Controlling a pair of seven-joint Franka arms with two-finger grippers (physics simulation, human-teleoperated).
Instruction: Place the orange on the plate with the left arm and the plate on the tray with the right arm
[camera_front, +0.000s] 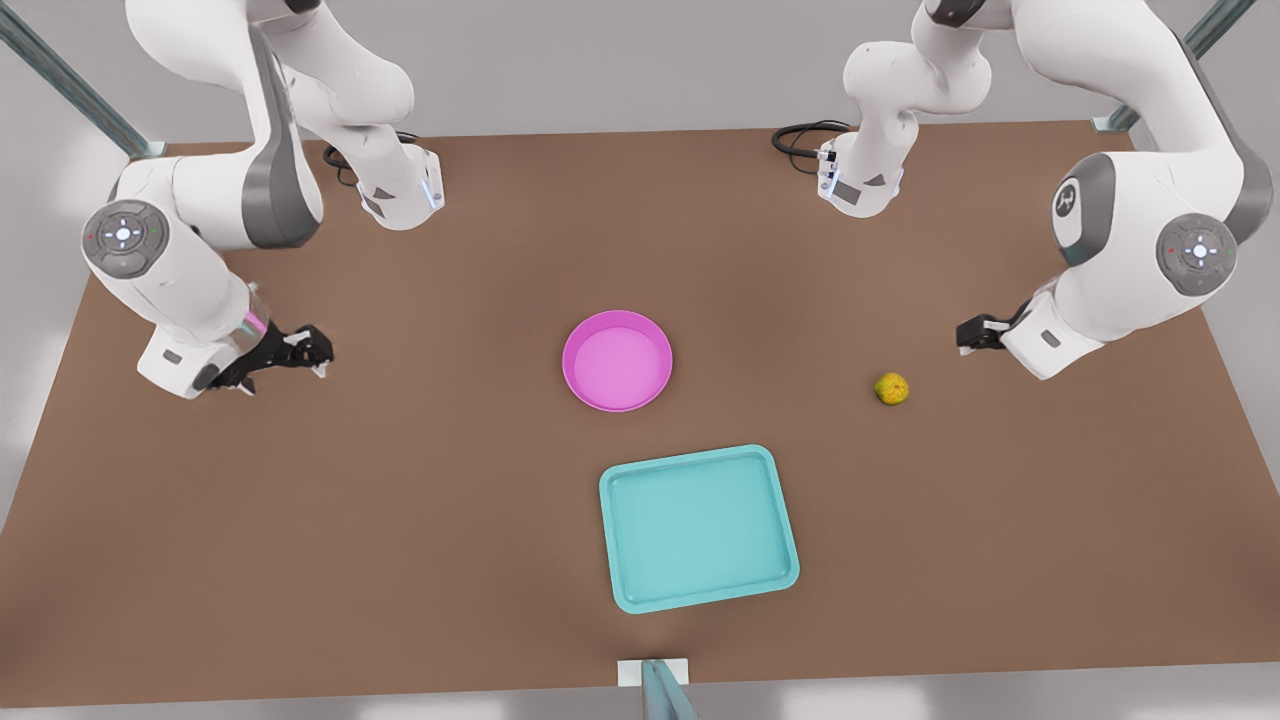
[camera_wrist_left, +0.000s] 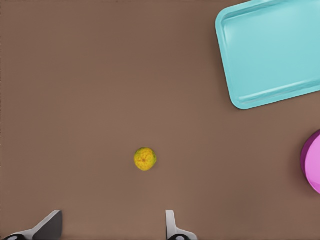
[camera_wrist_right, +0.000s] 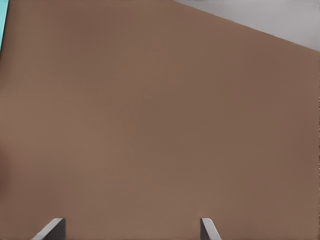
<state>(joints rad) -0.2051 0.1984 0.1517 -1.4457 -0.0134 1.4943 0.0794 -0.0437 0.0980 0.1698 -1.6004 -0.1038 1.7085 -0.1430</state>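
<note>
The small yellow-green orange (camera_front: 891, 388) lies on the brown table toward the front view's right, apart from everything. My left gripper (camera_front: 970, 335) hovers a short way from it, farther to the front view's right; in the left wrist view the orange (camera_wrist_left: 145, 159) sits ahead of the open left gripper (camera_wrist_left: 112, 229). The pink plate (camera_front: 617, 361) rests mid-table with nothing in it. The turquoise tray (camera_front: 698, 527) lies just in front of it, bare. My right gripper (camera_front: 305, 352), with a pink-lit wrist, hangs open at the front view's left, well away from the plate.
Both arm bases (camera_front: 400, 195) and black cable coils (camera_front: 800, 138) stand along the table's back edge. A small white bracket with a post (camera_front: 655, 678) sits at the front edge. The right wrist view has a sliver of the tray (camera_wrist_right: 2, 25) and the table's edge (camera_wrist_right: 250, 27).
</note>
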